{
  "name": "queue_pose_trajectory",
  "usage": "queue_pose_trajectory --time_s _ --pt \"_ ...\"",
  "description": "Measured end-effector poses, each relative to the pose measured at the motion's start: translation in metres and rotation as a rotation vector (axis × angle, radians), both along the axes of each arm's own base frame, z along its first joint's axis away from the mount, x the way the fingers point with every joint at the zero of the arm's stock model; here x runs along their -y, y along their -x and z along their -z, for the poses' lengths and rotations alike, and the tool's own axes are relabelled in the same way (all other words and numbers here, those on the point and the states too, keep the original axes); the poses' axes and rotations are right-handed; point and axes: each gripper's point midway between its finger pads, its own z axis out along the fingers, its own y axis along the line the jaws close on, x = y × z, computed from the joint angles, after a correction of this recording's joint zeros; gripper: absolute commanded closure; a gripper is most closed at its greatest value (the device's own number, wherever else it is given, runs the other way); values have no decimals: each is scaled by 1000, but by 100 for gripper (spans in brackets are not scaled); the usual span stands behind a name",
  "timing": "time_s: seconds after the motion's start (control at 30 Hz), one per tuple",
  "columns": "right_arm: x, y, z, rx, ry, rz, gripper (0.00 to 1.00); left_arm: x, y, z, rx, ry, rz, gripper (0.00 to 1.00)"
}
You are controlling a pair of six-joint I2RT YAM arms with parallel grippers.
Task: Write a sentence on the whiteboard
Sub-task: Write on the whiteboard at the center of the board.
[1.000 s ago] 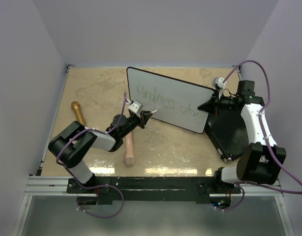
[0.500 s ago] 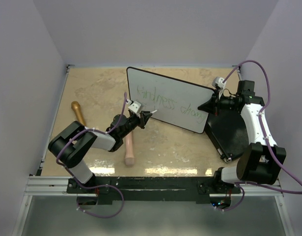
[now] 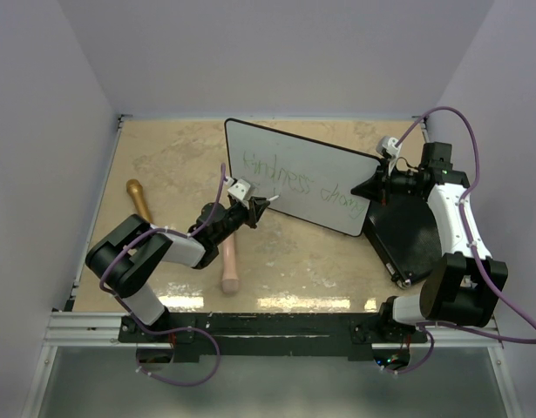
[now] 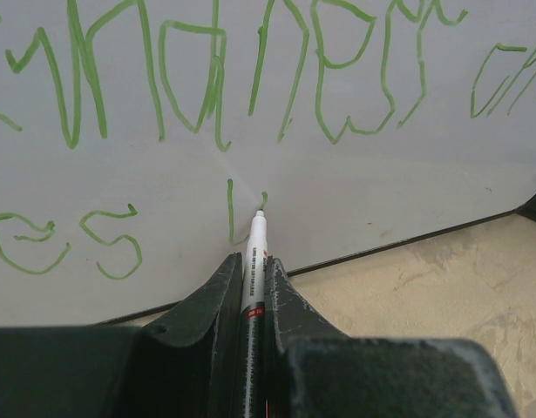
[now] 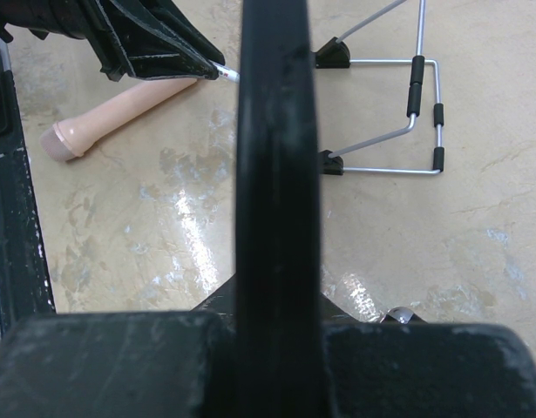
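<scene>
The left claw is clenching a white marker, whose long axis is running straight out between the two fingers and ending with its tip against the whiteboard. That tip is touching the lower line of the sentence, just right of two short green strokes (probably the start of a last word, though too little is drawn to be sure). Bare white board is lying to the right of the tip, so the next strokes will likely need to go that way, along the board's long axis and just above its black bottom rim.

Further out, the right claw is gripping the board's right-hand edge, apparently steadying it. In its own wrist view the dark rim is filling the middle of the frame, so the pads' actual contact is hidden. The board is standing tilted on the tabletop, propped by a wire stand behind it.

The upper line's right end is cut off in the left wrist view, and from above the green writing is too faint to read fully. The lower line's left letters are also hard to make out.
</scene>
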Motion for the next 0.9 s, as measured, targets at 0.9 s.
queue_pose_trajectory --time_s 0.9 --pt "0 0 0 0 0 0 100 4 1 -2 2 3 21 100"
